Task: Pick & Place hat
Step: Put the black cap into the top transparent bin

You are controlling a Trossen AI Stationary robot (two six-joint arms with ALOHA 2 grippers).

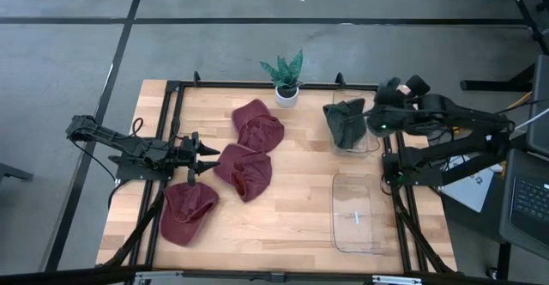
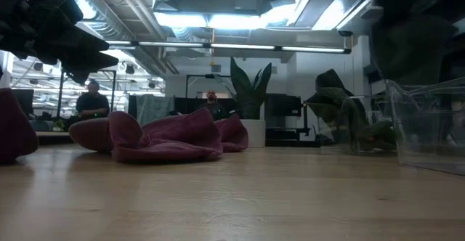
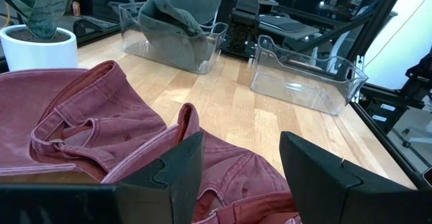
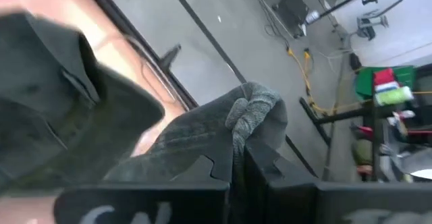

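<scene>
The right end effector (image 1: 367, 120) is being held clamped on a dark green hat (image 1: 345, 122), which is hanging over, but not inside, the far clear bin (image 1: 371, 146) on the right side of the surface (image 1: 292, 216). A fold of the fabric is being pinched between the closed fingers (image 4: 266, 166), as shown in the right wrist view. A second clear bin (image 1: 356, 214) is lying nearer, with no hat in it. The left end effector (image 1: 208, 153) is being held with fingers spread, just beside the middle one of three maroon hats (image 1: 244, 171); no contact can be confirmed.

For the release to be done well, the green hat is judged to need lowering until its bulk is resting inside the bin walls before the fingers are parted, so that the brim is not left draped over the rim.
</scene>
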